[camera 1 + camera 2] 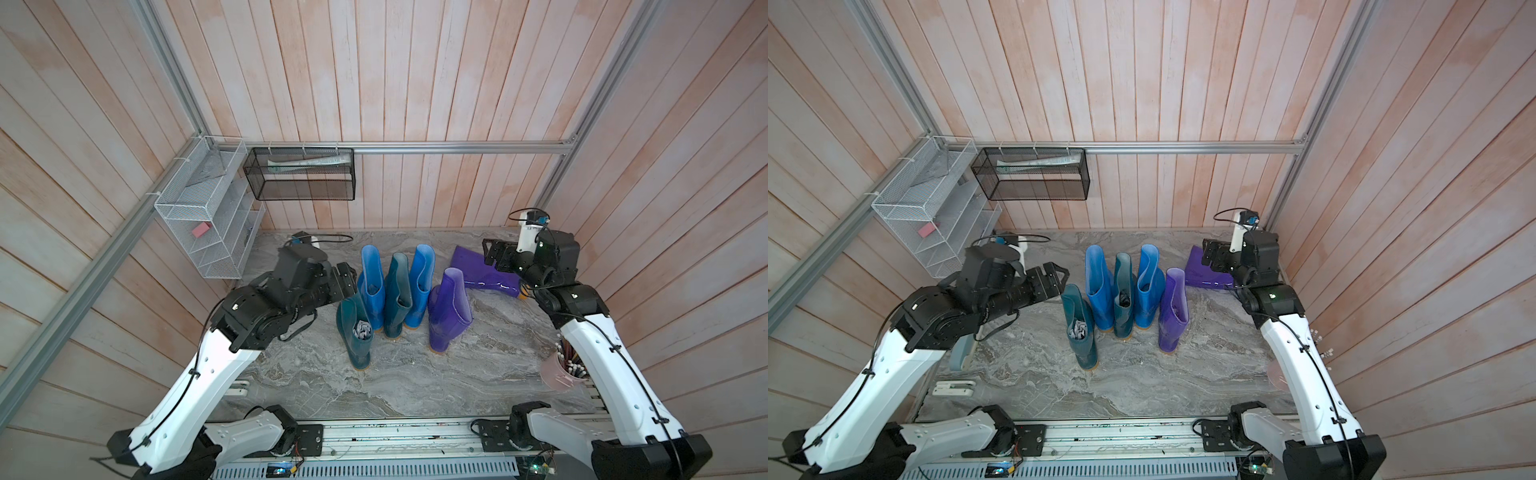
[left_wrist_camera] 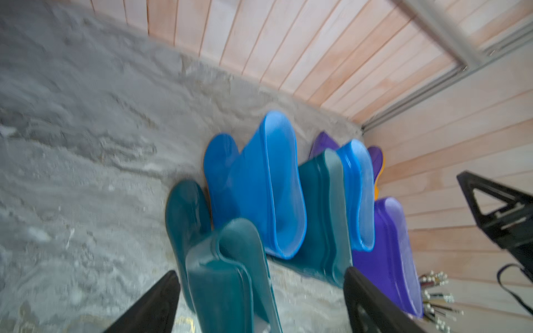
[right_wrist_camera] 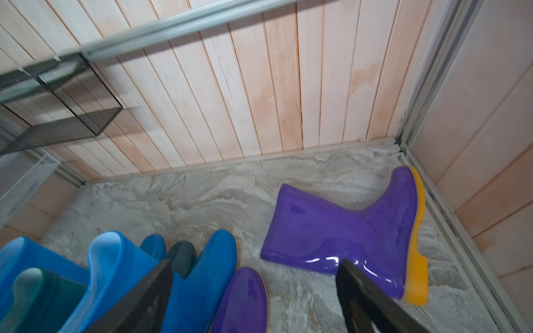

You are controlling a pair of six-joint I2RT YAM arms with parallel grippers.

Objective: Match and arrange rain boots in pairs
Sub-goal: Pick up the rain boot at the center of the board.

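Note:
Five rain boots stand in a cluster mid-floor: a dark teal boot [image 1: 355,332] in front, then a bright blue boot [image 1: 372,286], a second teal boot [image 1: 397,295], a second blue boot [image 1: 419,286] and a purple boot [image 1: 449,309]. Another purple boot [image 1: 482,270] lies on its side by the far right corner, its yellow sole [image 3: 416,239] towards the wall. My left gripper [image 1: 347,274] hangs open just left of the cluster; in its wrist view the front teal boot's shaft [image 2: 225,274] sits between the spread jaws. My right gripper [image 3: 255,263] is open above the lying purple boot [image 3: 346,227].
A pink cup of white-tipped sticks stands at the right edge near the right arm. A white wire rack [image 1: 208,216] and a black mesh basket [image 1: 299,174] hang on the back-left walls. Wooden walls close three sides. A white flat object [image 1: 953,388] lies front left.

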